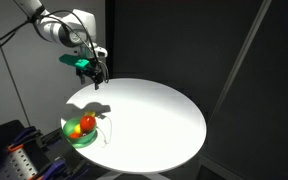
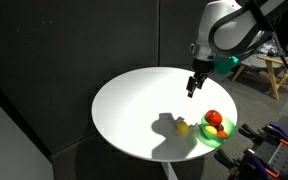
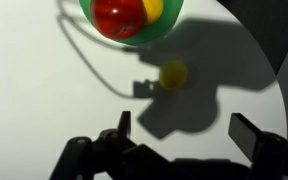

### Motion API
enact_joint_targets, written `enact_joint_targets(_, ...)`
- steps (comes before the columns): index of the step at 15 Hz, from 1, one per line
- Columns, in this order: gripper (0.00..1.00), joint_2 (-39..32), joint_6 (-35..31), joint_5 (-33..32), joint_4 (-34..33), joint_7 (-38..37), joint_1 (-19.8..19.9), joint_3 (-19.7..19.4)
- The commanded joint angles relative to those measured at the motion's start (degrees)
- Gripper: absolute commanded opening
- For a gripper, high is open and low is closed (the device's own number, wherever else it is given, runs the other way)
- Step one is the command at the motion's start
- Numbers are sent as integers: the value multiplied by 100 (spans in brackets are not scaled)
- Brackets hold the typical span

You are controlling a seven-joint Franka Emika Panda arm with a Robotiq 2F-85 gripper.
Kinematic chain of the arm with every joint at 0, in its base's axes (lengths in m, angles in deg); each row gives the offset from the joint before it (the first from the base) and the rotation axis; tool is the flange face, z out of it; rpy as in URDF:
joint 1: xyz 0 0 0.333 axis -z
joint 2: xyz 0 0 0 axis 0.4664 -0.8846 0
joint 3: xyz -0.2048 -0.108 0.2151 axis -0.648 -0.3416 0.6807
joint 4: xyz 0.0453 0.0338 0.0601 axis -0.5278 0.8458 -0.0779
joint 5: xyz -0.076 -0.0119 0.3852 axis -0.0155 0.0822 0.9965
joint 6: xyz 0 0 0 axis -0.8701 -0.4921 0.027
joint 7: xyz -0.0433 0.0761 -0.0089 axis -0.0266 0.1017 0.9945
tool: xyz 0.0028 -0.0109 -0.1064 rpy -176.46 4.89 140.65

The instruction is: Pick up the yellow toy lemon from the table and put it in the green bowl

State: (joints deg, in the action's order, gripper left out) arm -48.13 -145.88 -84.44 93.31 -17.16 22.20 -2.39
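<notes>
The yellow toy lemon (image 2: 182, 126) lies on the white round table (image 2: 134, 105), in the arm's shadow, just beside the green bowl (image 2: 212, 141). In the wrist view the lemon (image 3: 173, 73) sits below the bowl (image 3: 134, 39), apart from it. The bowl holds a red round toy fruit (image 3: 117, 15) and another yellow piece (image 3: 154, 8). My gripper (image 3: 188, 130) is open and empty. It hangs well above the table in both exterior views (image 1: 99, 78) (image 2: 192, 88), over the table's far part. I cannot make out the lemon in the exterior view showing the bowl (image 1: 82, 142) at the table's near edge.
The bowl stands close to the table's edge (image 1: 134, 165). Dark curtains surround the table. Blue and grey equipment (image 1: 14, 150) stands off the table near the bowl. A wooden frame (image 2: 274, 70) stands behind the arm.
</notes>
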Motion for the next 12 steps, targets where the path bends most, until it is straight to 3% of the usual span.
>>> enact_joint_targets(1, 100, -59, 25, -19, -61, -158, 21, 53)
enact_joint_targets(12, 100, -526, -179, -223, -283, -1376, -45, 77)
